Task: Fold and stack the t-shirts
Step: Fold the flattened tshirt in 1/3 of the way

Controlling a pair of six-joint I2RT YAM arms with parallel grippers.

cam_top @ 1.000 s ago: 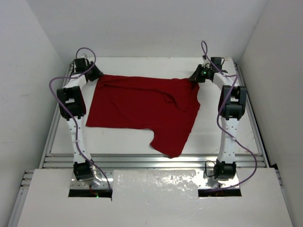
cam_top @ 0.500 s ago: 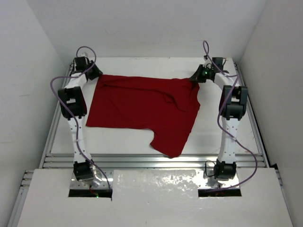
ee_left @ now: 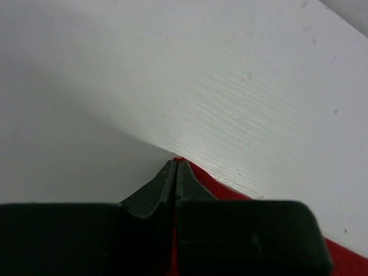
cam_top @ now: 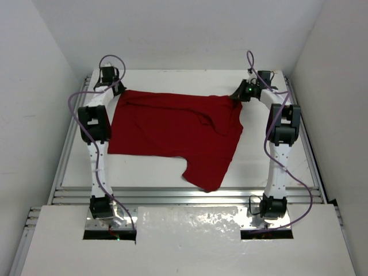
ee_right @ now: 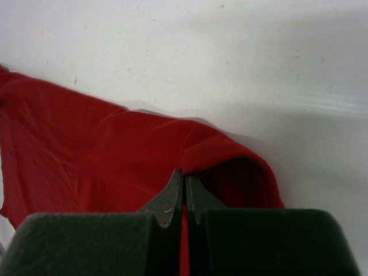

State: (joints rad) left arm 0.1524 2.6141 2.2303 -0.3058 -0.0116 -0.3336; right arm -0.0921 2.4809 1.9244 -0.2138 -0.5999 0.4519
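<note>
Dark red t-shirt (cam_top: 172,129) is recorded with its far side folded over on the white tabletop (cam_top: 259,167), spread between the two arms. The cloth is laid mostly flat, and creases are noted right of centre. On the right side one lobe of fabric is seen reaching toward the near edge.

Left claw (ee_left: 175,165) is found at the garment's far left corner. Its fingers are pressed together, with red cloth at the tips and a thin red line showing in the seam between them, so it is taken as closed on the corner's edge.

Right claw (ee_right: 184,175) is found at the far right corner, also closed, with red fabric pinched between the fingers. A small hump of cloth is raised just beyond its tips.

Both corners are held low. Whether they are touching the tabletop or are just above it cannot be told.
</note>
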